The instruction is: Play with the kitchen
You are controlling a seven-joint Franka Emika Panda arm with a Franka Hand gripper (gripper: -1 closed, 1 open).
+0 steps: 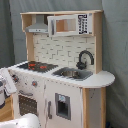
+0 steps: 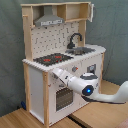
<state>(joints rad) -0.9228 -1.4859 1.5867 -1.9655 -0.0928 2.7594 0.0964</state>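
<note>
The kitchen (image 1: 95, 80) (image 2: 35, 80) is a white and light-wood toy unit with a black-red hob (image 1: 35, 65) (image 2: 51, 59), a grey hood (image 1: 38, 26) (image 2: 49, 20), a black tap (image 1: 85, 58) (image 2: 74, 39) and a sink (image 1: 73, 73) (image 2: 82, 49). In the second exterior view my white arm reaches in from the lower right. Its gripper (image 2: 55, 75) lies against the white front panel just under the hob, above the oven door (image 2: 62, 98). In the first exterior view the gripper end (image 1: 7, 82) shows at the left edge beside the knobs (image 1: 34, 83).
A microwave-like cupboard (image 1: 70, 24) hangs at the kitchen's top. Grey curtain (image 1: 117, 45) fills the background. The unit stands on a wooden floor (image 2: 20, 119). My arm's wrist with a blue light (image 2: 89, 91) hangs in front of the kitchen's lower front.
</note>
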